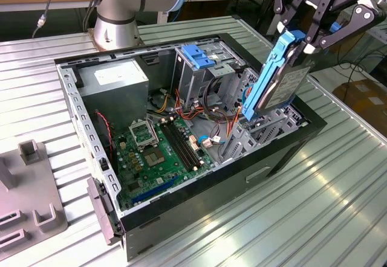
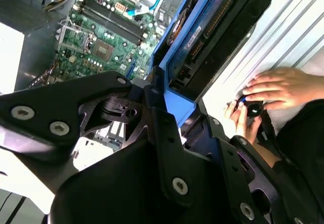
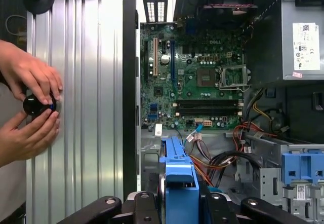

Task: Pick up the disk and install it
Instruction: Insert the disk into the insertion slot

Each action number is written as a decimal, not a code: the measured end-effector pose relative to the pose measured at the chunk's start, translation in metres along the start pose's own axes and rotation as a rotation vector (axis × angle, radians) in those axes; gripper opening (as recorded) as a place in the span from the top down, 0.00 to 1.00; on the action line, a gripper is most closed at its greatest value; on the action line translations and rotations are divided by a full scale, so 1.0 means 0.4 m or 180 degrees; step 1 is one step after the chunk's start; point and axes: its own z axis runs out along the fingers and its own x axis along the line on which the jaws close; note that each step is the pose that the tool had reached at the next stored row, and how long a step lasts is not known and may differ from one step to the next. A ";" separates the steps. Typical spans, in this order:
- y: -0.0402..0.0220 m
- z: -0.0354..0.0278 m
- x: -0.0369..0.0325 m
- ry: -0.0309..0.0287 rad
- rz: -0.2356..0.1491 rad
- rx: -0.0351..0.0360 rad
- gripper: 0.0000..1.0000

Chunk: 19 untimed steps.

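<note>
1. The gripper (image 1: 300,42) is clamped on the upper end of the disk (image 1: 284,83). In the exterior view it holds the disk on edge and tilted, with a blue rail facing the exterior view's left.
2. In the same view the disk hangs over the right end of the open computer case (image 1: 199,200). Its lower end is down at the metal drive bay (image 1: 269,128), though I cannot tell whether the two touch. The motherboard (image 1: 163,149) and the power supply (image 1: 115,80) sit further to the exterior view's left, well apart from the disk.
3. In the second wrist view the gripper (image 2: 177,105) grips the blue end of the disk (image 2: 217,26), which runs away from the camera. The motherboard (image 2: 101,26) lies beyond it. A person's hands (image 2: 278,87) rest on the ribbed table (image 2: 283,31) outside the case.
4. In the first wrist view the gripper (image 3: 180,206) pinches the disk (image 3: 179,176) edge-on, so mostly its blue rail shows. Red and orange cables (image 3: 223,158) lie just beside it. The hands (image 3: 30,77) hold a small black knob (image 3: 38,105) on the table (image 3: 91,82), well apart from the case.
5. My judgement is that the disk is lifted and being brought to its bay, not yet seated.
6. To do this step well:
   - Keep the grip firm.
   - Square the tilt so both rails meet the bay's guides together.
   - Keep the lower end off the nearby cables.
</note>
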 end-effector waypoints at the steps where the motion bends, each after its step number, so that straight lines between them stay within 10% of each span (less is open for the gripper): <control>1: -0.009 0.005 0.000 0.0001 0.0000 0.0000 0.63; 6: -0.040 0.027 -0.001 0.0003 -0.0011 0.0000 0.63; 19: -0.059 0.080 -0.009 0.0002 -0.0018 0.0000 0.63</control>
